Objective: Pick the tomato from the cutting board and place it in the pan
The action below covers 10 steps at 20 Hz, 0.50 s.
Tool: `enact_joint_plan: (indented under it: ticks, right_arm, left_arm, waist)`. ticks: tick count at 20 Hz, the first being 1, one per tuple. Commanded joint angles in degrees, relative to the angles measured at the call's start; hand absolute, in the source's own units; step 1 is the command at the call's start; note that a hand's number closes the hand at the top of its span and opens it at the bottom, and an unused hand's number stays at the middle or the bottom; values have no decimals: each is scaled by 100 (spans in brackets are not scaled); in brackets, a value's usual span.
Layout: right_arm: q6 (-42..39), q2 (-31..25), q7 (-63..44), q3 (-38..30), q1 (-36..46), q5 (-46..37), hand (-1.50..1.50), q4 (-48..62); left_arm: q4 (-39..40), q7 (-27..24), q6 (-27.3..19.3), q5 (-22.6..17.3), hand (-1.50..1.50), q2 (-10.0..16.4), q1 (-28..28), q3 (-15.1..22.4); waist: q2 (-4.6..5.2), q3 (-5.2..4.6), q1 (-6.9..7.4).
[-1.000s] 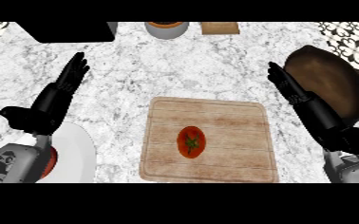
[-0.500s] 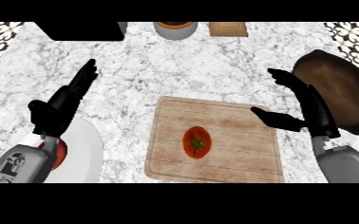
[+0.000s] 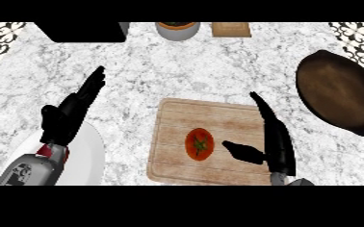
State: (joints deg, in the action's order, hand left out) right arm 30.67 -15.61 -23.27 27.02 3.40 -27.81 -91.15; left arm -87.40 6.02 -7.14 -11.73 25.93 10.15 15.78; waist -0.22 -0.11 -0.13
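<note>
Just to the left of the right robot hand (image 3: 277, 142) lies the tomato (image 3: 199, 144), red with a green stem patch, resting on the wooden cutting board (image 3: 206, 113). This hand hangs over the board's right part and is open. Its fingers are straight and point away from the robot, and the thumb juts sideways toward the tomato. The thumb's tip is just beside the fruit, with a thin strip of board showing between them.

The dark brown pan (image 3: 334, 94) sits on the marble tabletop (image 3: 213, 72), to the right of this hand and farther from the robot. A strip of tabletop shows between pan and board.

The left robot hand (image 3: 68, 118) shows well to the left of the board, also open, its straight fingers slanting away over the tabletop. A white plate (image 3: 89, 156) lies beside its wrist. Far beyond both hands, along the tabletop's far edge, stand a black block (image 3: 82, 31), a grey bowl (image 3: 176, 29) and a small wooden piece (image 3: 231, 29).
</note>
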Motion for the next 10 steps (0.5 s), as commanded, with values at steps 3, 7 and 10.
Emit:
enact_joint_plan:
  ticks: [3, 7, 10]
  right_arm:
    - [-1299, -535, -1890, 422, 382, -1039, -150, -496]
    - [-2950, -378, -3250, 674, 1241, -759, -150, -710]
    - [-3967, -170, -4053, 824, 1520, -214, -150, -791]
  left_arm:
    - [32, 105, 284, -105, 0, 242, 94, -257]
    - [54, 65, 131, 41, 0, -15, 80, -69]
    - [-64, 47, 129, 43, 0, -26, -41, -62]
  waist:
    - [-1, -9, -7]
    - [9, -22, 70]
    - [-1, -16, 133]
